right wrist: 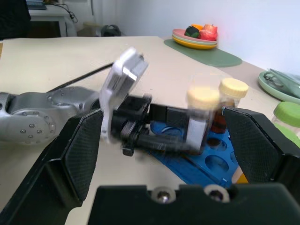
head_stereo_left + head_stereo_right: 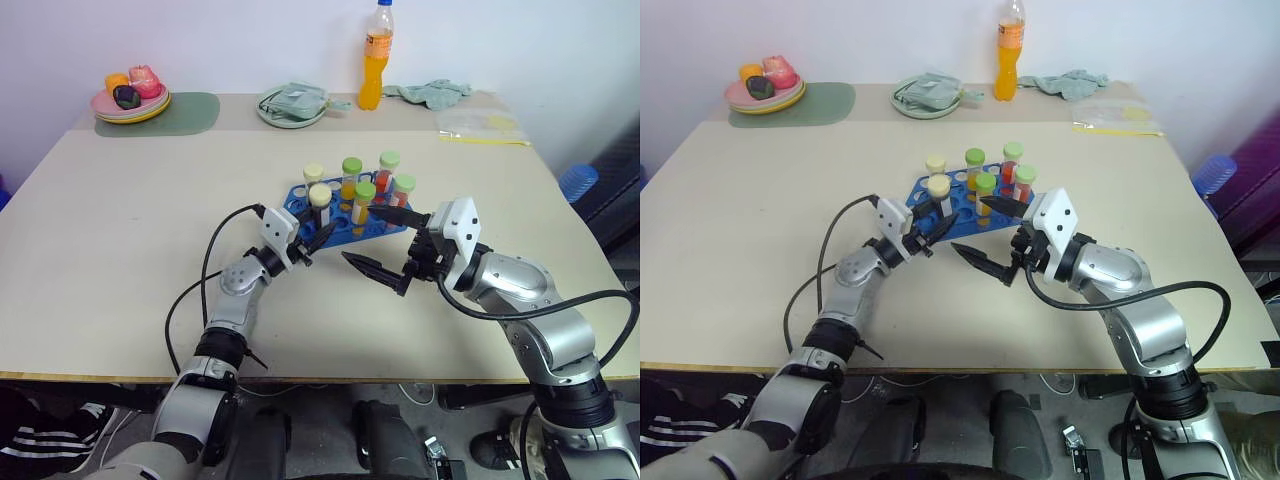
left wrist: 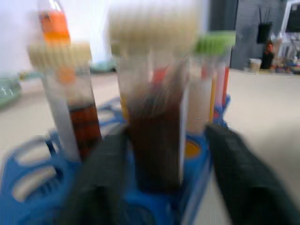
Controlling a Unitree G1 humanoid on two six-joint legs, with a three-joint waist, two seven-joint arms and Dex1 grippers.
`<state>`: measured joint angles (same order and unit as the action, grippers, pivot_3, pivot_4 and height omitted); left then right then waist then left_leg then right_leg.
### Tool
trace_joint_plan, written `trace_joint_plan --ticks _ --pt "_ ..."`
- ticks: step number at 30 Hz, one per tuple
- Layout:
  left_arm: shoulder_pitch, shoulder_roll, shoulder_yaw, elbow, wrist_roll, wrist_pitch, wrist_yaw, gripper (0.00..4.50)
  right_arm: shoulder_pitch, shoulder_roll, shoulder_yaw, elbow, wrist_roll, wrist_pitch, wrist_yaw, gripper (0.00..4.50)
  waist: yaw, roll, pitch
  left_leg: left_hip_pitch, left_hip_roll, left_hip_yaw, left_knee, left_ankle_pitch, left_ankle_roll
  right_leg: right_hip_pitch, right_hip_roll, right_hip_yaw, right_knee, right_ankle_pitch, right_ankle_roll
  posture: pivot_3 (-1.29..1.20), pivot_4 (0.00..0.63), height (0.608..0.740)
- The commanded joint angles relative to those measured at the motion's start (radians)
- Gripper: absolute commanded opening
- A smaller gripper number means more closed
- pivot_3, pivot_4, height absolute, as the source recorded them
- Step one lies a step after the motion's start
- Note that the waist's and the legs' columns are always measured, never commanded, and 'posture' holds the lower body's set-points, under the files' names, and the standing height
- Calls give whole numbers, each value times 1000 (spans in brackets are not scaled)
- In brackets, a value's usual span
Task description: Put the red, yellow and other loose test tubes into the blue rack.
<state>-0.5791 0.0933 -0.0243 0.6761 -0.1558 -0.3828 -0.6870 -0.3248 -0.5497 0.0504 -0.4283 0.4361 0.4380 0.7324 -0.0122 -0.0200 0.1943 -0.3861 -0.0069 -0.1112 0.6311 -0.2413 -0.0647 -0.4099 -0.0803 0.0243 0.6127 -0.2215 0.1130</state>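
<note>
Six capped tubes stand in the blue rack [image 2: 345, 212]; the left gripper [image 2: 318, 235], fingers parted, flanks the cream-capped brown tube [image 2: 320, 205]; right gripper [image 2: 385, 247] spread wide, empty

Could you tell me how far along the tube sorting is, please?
Nearly finished, it seems. Six capped tubes stand in the blue rack, and no loose tubes lie on the table. The left gripper sits open around the cream-capped brown tube, already seated. The right gripper waits open, empty. Only withdrawing looks left.
</note>
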Motion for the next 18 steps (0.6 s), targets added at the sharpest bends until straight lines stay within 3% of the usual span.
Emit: trace_joint_plan --ticks 1,9,14,18 --pt "-3 11 11 -41 -13 9 2 4470 -8 3 -15 -25 6 -19 3 4500 0 0 0 0 0 0 0 0 0 0 0 0 0 0 0 0 150 740" --pt "171 143 44 -505 -162 262 -63 4470 10 -10 -29 -9 4 -34 21 4500 -4 1 0 0 1 0 -2 0 0 -2 0 0 0 2 -1 0 150 740" --pt "310 335 124 -762 -320 458 -164 4470 42 -34 -49 14 -2 -56 47 4500 -6 1 0 -1 1 0 -2 0 0 -2 0 0 0 0 -4 0 150 740" --pt "383 468 200 -830 -420 547 -260 4470 66 -61 -72 35 1 -71 74 4500 -2 2 1 -1 1 0 -2 0 0 -2 0 0 0 -1 -4 0 150 740"
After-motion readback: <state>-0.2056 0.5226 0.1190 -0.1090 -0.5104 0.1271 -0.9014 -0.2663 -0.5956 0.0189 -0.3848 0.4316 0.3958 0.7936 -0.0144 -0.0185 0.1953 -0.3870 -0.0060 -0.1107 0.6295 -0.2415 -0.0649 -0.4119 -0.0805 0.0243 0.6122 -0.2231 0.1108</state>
